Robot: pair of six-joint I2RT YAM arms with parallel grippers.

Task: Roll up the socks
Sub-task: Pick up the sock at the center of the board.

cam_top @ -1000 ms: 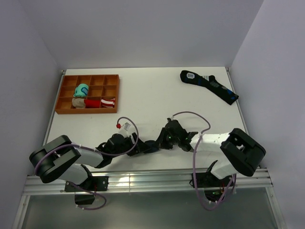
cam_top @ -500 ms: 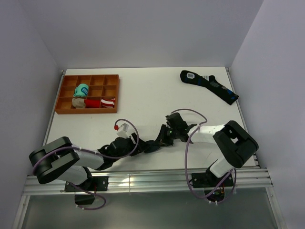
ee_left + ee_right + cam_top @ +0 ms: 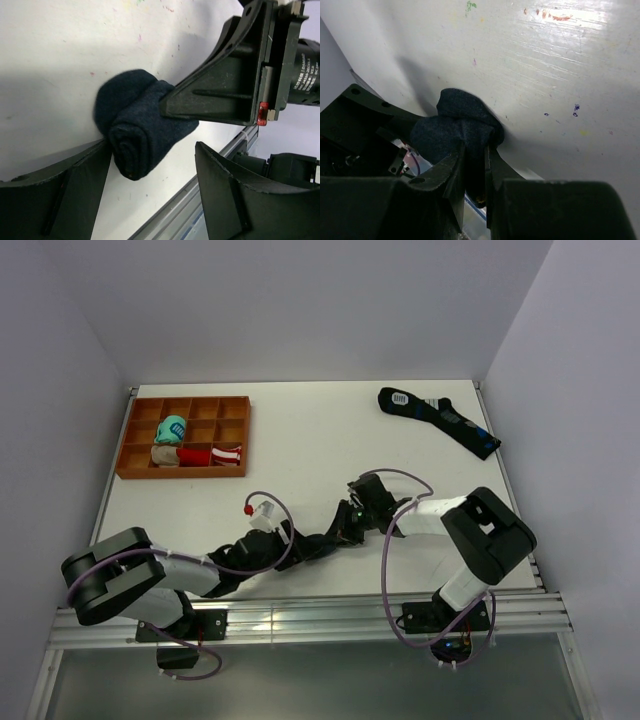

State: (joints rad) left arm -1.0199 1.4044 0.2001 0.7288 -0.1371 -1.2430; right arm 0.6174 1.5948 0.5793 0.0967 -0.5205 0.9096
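The roll looks nearly formed but loose, and the main risk is that it springs open. On the left, the left gripper stands wide around the navy socks without clamping them, so nothing on that side binds the spiral end showing in the left wrist view. If the right side lets go before the outer layer is tucked over, the coil would likely slacken and unwind. A second risk lies in the spot itself: the bundle sits on the white table between the two arms and close to the near edge, so a sideways drag or push could nudge it toward the rail. The two grippers also crowd each other here, and a careless move could knock one against the other. As for the jaws, the left gripper is spread broadly; one finger touches or nearly touches the side of the roll, and the other stands clear of it. The right gripper is pinched almost fully together on a fold of the navy fabric, holding the bundle by its outer wrap.
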